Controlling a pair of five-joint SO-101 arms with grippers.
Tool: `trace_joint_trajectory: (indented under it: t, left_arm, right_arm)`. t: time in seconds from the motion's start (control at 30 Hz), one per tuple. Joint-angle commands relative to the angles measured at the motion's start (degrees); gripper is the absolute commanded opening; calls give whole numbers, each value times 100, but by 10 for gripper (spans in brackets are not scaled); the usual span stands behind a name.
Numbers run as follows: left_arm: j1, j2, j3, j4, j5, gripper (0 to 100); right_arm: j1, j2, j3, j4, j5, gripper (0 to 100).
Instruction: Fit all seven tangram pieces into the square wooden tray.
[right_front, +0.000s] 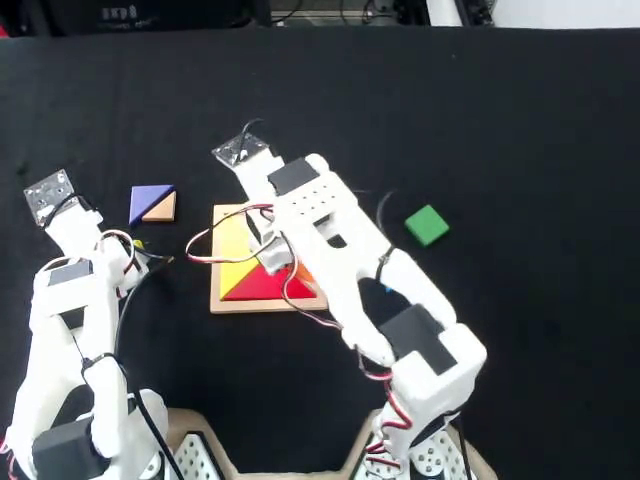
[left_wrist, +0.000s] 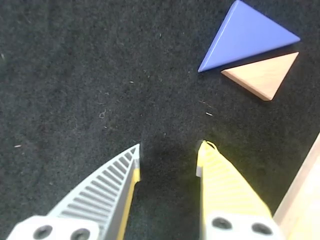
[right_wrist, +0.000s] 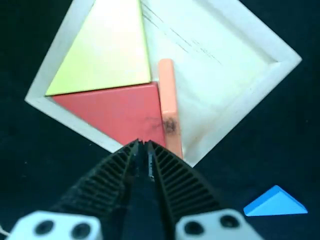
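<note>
1. The right gripper (right_wrist: 144, 143) has its black ribbed fingers pressed together with nothing between them. The tips sit over the inside of the square wooden tray (right_wrist: 289, 61), at one corner of the large red triangle (right_wrist: 115, 112). Whether they touch the wood cannot be told.
2. Inside the tray the large red triangle and a large yellow triangle (right_wrist: 107, 55) lie flat, edge to edge, and fill about half of it.
3. An orange piece (right_wrist: 167, 95) runs along their shared end and shows as a narrow strip – its shape cannot be told. The rest of the tray floor is bare wood.
4. The left gripper (left_wrist: 170, 150), with one grey finger and one yellow, is spread apart and holds nothing. It hangs over the black table cloth (right_front: 500, 120) some way out from the tray's outer edge.
5. On that same side of the tray a violet-blue triangle (left_wrist: 245, 35) and a bare-wood triangle (left_wrist: 265, 75) lie on the cloth, long edges facing each other, near the tray but outside it.
6. A small light-blue triangle (right_wrist: 275, 204) lies on the cloth outside the tray, near one of its corners.
7. A green square (right_front: 427, 224) lies on the cloth beyond the tray's opposite side – well apart from it.
</note>
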Motion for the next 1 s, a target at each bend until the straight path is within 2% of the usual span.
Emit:
trace_joint_trajectory:
  t: [0.0,0.13,0.4,0.63,0.8,0.97]
  left_arm:
    - [75,-123,-40,-79,-62,188]
    - [75,-123,-40,-79,-62,188]
    - [75,-123,-40,-79,-62,188]
    - [75,-123,-40,-79,-62,187]
    - [75,-123,-40,-79,-62,186]
    - [75,-123,-40,-79,-62,186]
  right_arm:
    - [105,233,-462,53,62,11]
    - [123,637,-857,237,62,11]
    - [703,769,-1156,193,62,11]
    - [695,725,-1323,185,123,11]
    - [703,998,-1675,-607,545,11]
    - [774,1534,-1877,-527,580,11]
